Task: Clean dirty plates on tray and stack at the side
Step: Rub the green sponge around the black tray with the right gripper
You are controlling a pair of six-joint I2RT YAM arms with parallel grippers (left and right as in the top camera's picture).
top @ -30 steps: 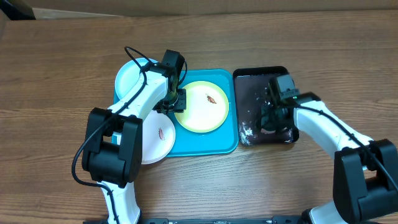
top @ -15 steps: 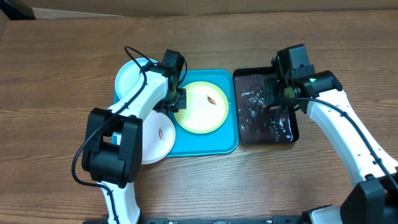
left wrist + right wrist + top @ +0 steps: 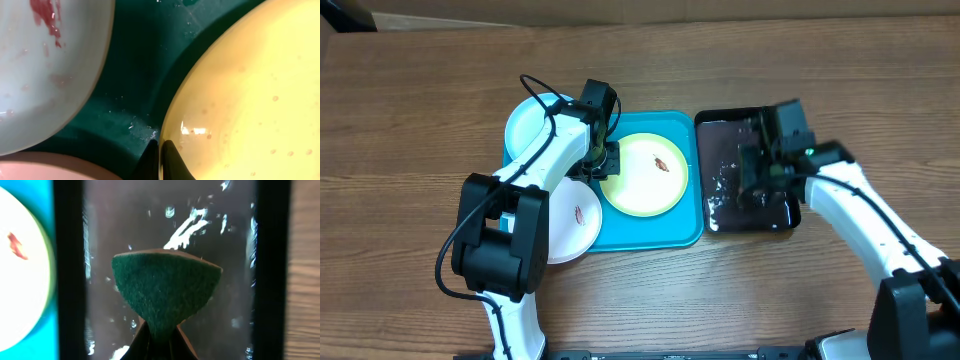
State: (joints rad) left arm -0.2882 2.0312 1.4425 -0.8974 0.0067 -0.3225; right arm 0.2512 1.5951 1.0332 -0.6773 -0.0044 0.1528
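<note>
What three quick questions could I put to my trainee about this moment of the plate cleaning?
1. True or false: the right end effector grips a green sponge above the black tray.
2. Pick one: the left end effector pinches the rim of which plate? A the white plate; B the yellow-green plate; C the light-blue plate.
3. Short answer: what colour is the large tray under that plate?

Key: 1 true; 2 B; 3 turquoise blue.
</note>
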